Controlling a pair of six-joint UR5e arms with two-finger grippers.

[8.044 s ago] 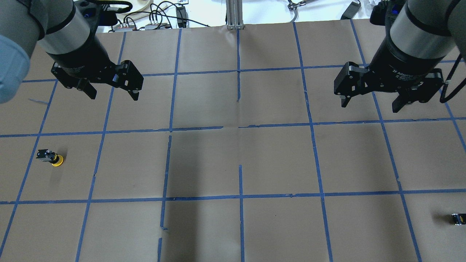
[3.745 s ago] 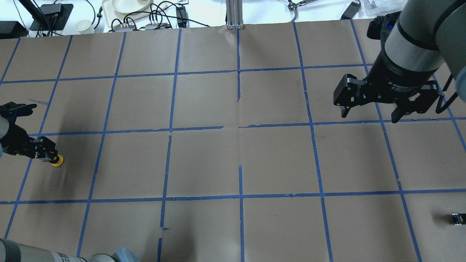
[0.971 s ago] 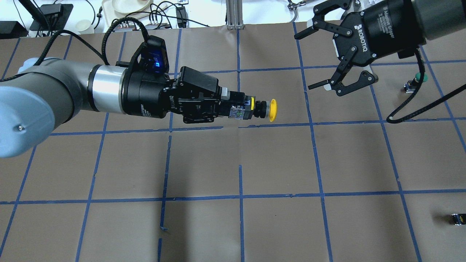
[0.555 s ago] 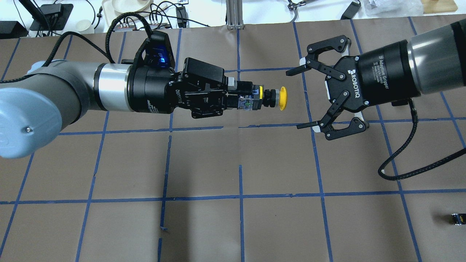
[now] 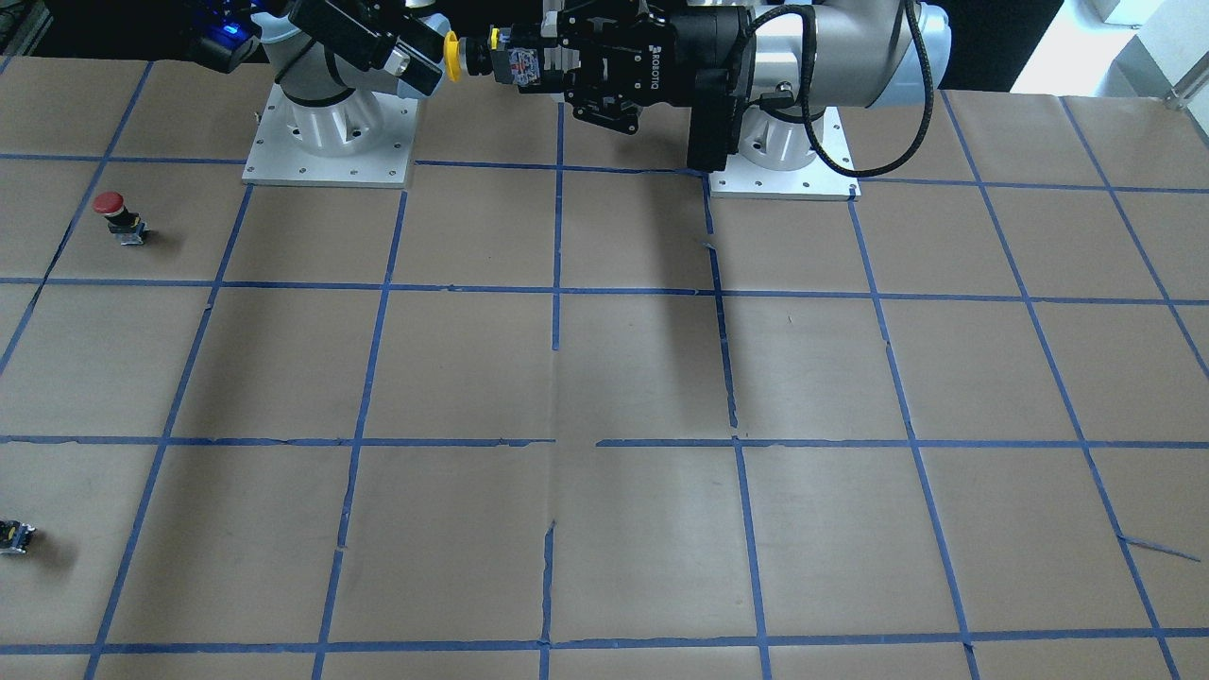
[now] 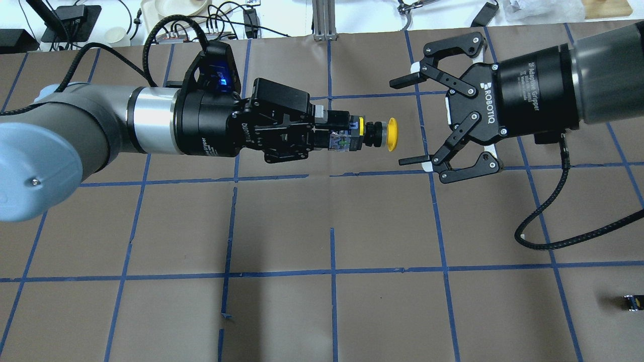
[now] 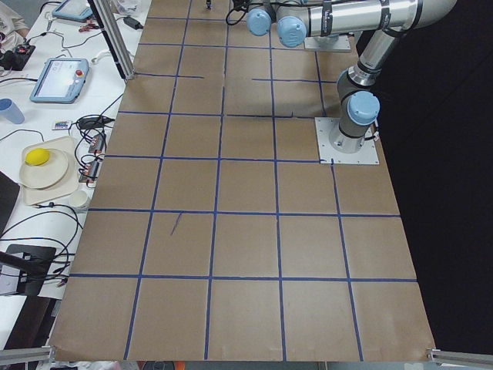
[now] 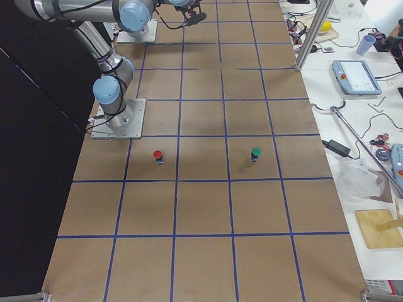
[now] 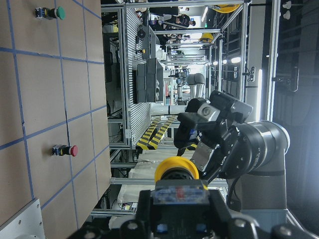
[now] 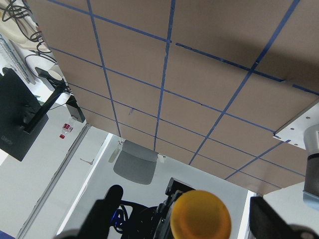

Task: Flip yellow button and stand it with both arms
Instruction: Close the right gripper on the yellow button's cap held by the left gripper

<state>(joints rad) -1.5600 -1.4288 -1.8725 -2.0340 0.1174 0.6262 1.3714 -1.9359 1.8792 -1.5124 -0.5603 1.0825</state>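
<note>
jaws of the left gripper clamped on the yellow button, held level above the table, cap facing the right gripper, its jaws spread wide, just beside the cap

Overhead from behind, front view opposite, sharing table, sides seemingly distant

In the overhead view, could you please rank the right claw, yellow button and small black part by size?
right claw
yellow button
small black part, though it lies farther from the camera
</note>
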